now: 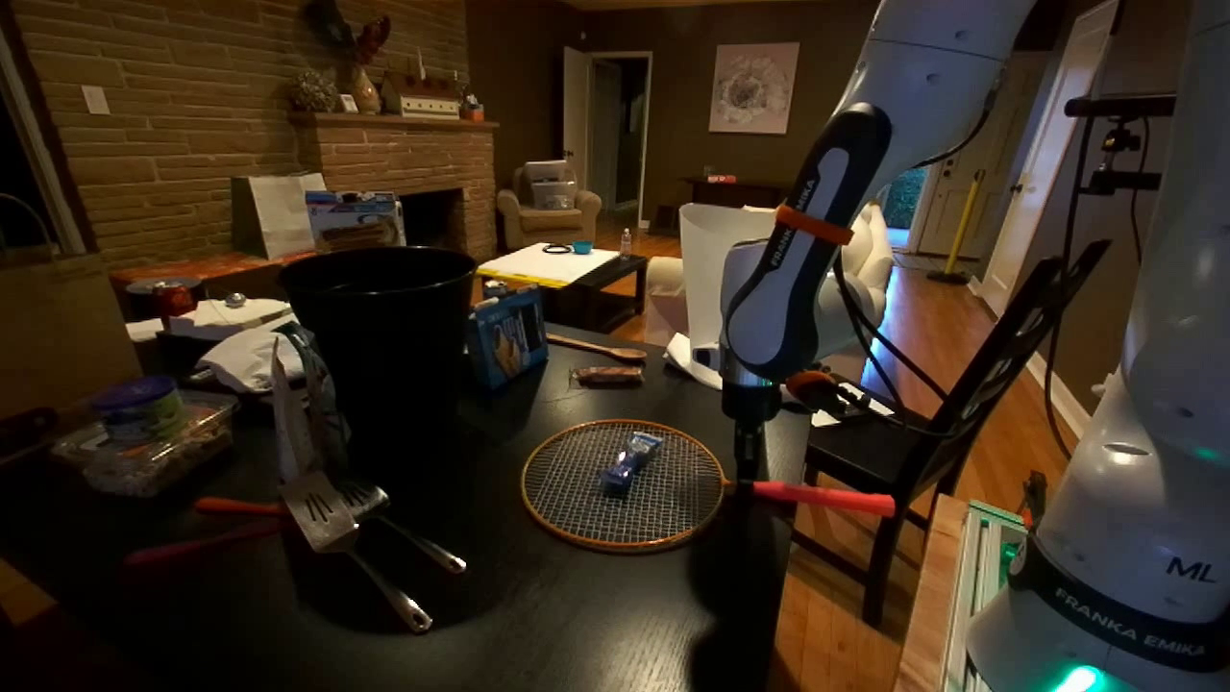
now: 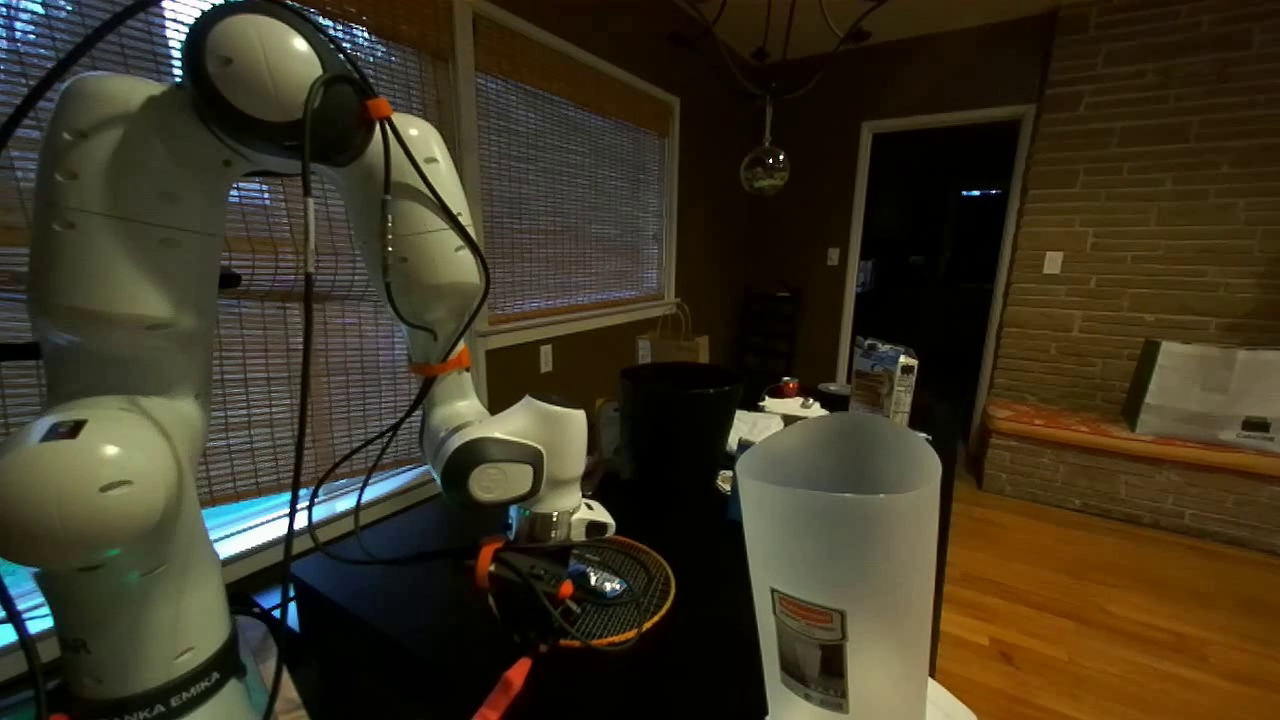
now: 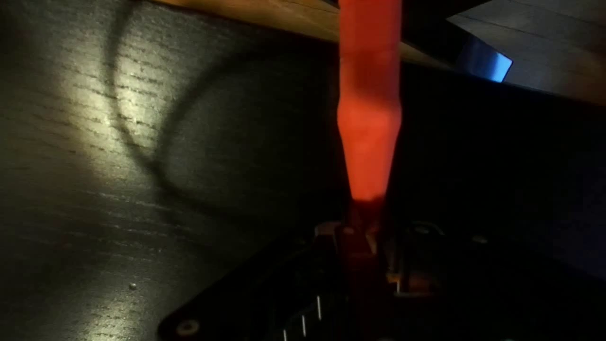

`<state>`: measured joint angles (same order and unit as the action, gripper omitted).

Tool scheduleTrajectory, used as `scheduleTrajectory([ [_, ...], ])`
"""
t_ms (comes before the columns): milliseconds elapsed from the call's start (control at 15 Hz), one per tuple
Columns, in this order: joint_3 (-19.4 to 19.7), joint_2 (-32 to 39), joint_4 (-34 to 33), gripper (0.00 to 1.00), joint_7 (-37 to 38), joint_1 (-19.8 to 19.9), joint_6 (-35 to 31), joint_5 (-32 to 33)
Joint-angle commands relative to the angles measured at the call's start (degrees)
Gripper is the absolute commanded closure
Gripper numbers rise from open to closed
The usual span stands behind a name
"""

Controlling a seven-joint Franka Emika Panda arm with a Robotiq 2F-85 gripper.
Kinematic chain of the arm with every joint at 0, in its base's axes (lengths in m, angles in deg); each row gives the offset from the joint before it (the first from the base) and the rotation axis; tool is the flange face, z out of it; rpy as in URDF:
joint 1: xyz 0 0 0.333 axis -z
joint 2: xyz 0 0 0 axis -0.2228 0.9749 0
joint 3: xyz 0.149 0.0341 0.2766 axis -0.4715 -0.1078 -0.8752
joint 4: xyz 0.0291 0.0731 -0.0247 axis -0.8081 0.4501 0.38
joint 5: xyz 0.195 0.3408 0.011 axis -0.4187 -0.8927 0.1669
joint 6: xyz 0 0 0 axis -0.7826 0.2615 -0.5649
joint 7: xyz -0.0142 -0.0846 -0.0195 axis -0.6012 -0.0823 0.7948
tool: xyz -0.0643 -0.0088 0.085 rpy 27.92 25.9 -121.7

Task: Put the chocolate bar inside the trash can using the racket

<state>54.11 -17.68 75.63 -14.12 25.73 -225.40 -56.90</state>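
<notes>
Closest on the table (image 1: pixel 567 625), in an exterior view, a slotted spatula (image 1: pixel 322 514) lies left of the racket (image 1: pixel 658 509). From afar I have the gripper (image 1: pixel 746 476) clenched on the racket; the chocolate bar (image 1: pixel 630 464) rests on its strings. Beyond the racket, leftward, stands the trash can (image 1: pixel 389 346).

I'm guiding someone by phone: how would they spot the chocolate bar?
In an exterior view, find the tall black trash can, then the orange-rimmed racket to its right. The small chocolate bar lies on its strings, shiny blue, unlike the reddish-brown packet beyond.
</notes>
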Motion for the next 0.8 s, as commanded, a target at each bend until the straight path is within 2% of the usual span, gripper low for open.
scheduleTrajectory([
  [0,-2.3,-1.0,0.0,0.96,-1.1,1.7,-1.2,-3.9],
  [600,-5.1,-3.2,0.5,0.96,-2.4,2.8,-2.6,-9.4],
  [733,-4.2,-3.3,0.5,0.96,-1.4,2.1,-1.7,-8.1],
])
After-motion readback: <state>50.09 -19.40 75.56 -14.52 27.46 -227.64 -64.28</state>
